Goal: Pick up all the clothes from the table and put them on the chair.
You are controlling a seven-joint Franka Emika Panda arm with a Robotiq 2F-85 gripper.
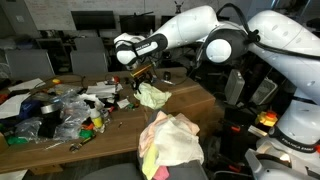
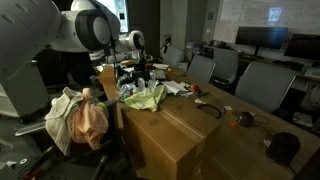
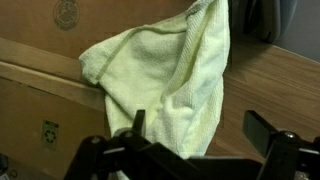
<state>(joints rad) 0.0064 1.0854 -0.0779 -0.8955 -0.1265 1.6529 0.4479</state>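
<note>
A pale yellow-green garment [image 3: 170,80] lies crumpled on a cardboard box at the end of the brown wooden table [image 1: 195,100], and shows in both exterior views [image 1: 153,96] [image 2: 143,97]. My gripper [image 3: 200,130] hangs just over it with its jaws wide open. A fold of the cloth reaches up beside one of the fingers [image 3: 137,122]; nothing is gripped. In the exterior views the gripper [image 1: 140,72] [image 2: 140,75] sits right above the garment. The grey chair [image 1: 190,152] stands at the table's end and carries pink, white and peach clothes [image 1: 170,140] [image 2: 80,118].
Clear plastic bags and small colourful odds and ends [image 1: 60,110] crowd the far part of the table. A cardboard box [image 3: 40,60] lies under the garment. Grey office chairs [image 2: 265,85] and desks with monitors [image 2: 265,38] stand along the table's side.
</note>
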